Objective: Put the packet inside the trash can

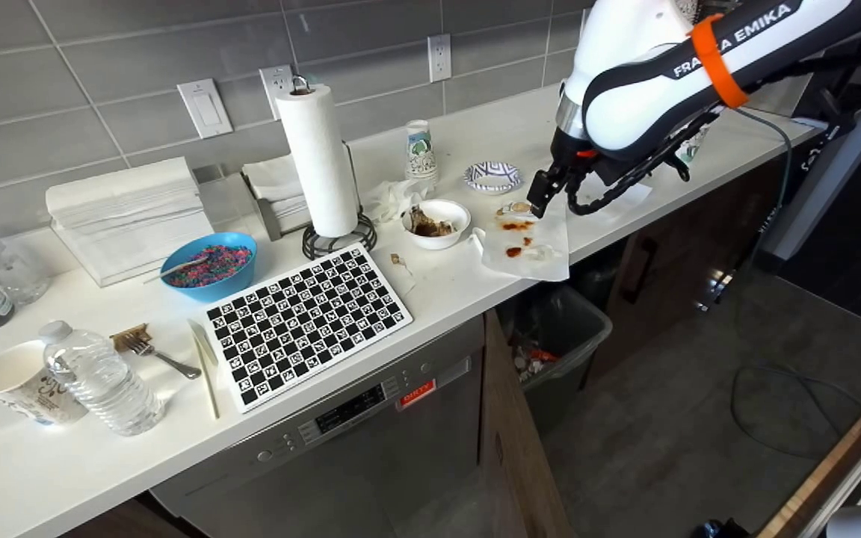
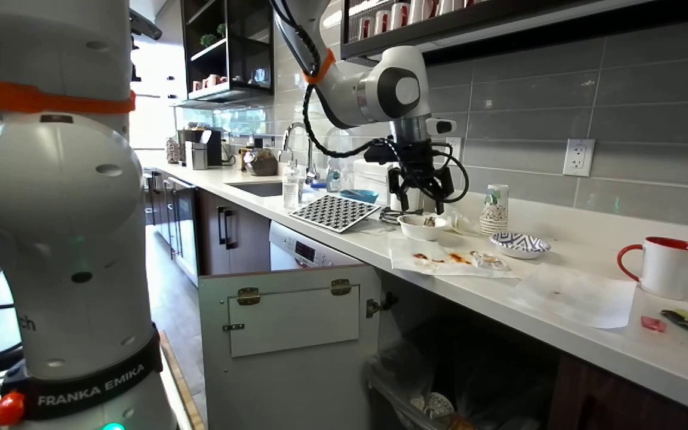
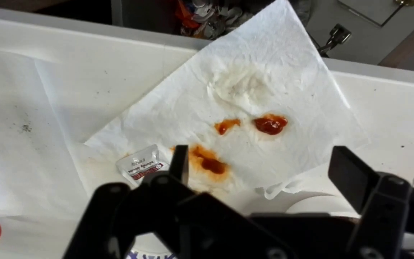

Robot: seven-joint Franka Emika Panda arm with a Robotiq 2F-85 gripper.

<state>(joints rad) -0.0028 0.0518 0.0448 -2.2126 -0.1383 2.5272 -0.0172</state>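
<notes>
Your gripper [image 3: 259, 163] hangs above the counter [image 3: 120, 64], its fingers [image 3: 350, 176] wide apart. In the wrist view, the packet [image 3: 138, 164], partly hidden by the gripper, lies at the edge of a red-stained napkin [image 3: 235, 102]. The trash can [image 1: 581, 347], with litter [image 1: 535, 365] inside, stands below the counter.

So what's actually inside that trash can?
The trash can has a see-through liner. In it lie pale scraps and an orange-red item, none clear enough to name. Whatever lies beneath that top layer is covered, so I can't tell.
</notes>
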